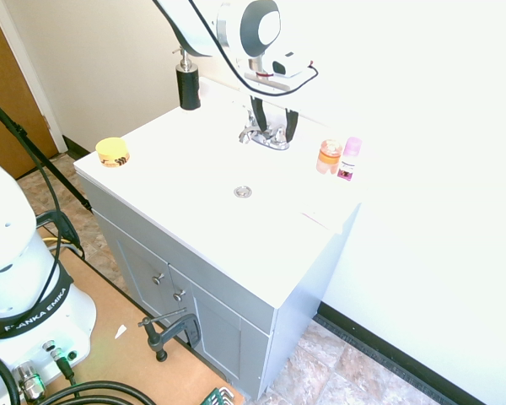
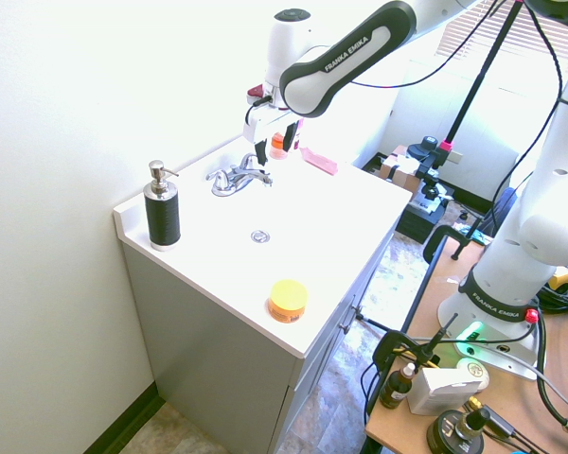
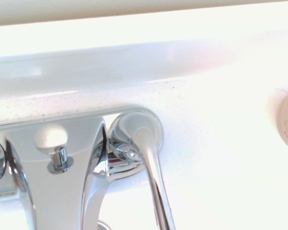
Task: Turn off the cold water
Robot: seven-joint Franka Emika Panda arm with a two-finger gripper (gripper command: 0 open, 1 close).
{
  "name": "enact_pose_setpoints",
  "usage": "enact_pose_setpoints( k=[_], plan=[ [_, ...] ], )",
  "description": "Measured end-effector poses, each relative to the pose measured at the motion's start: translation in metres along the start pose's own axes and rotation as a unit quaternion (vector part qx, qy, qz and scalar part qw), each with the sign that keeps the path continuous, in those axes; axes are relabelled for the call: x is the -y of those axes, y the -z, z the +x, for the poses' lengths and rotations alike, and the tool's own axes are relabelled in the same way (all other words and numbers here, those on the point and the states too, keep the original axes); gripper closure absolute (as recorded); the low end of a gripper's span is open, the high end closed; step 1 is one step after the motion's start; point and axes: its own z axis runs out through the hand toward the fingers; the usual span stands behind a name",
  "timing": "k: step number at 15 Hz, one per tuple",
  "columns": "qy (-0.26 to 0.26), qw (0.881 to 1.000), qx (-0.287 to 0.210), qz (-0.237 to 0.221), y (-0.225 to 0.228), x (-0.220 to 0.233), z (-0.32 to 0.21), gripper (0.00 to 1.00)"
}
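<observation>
Pincer (image 1: pixel 271 126) spread wide, straddling cold tap (image 1: pixel 278 133) on white worktop (image 1: pixel 185 160). Soap pump (image 1: pixel 188 80) off to side, bathroom wall right behind.

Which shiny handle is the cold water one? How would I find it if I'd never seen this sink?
Find the white vanity top and the chrome faucet at the back of it, under the gripper. The cold handle is the small lever on the side nearest the orange and pink bottles, not the twin handle nearer the black soap pump.
</observation>
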Motion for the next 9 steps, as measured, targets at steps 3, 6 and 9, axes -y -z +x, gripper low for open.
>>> enact_pose_setpoints(
  k=[3, 6, 9],
  plan=[
    [-0.004, 1.0, -0.005, -0.009, -0.007, -0.003, 0.007, 0.0],
    [-0.011, 1.0, -0.006, -0.015, -0.012, -0.008, 0.012, 0.0],
    [-0.014, 1.0, -0.01, -0.018, -0.014, -0.011, 0.016, 0.0]
  ],
)
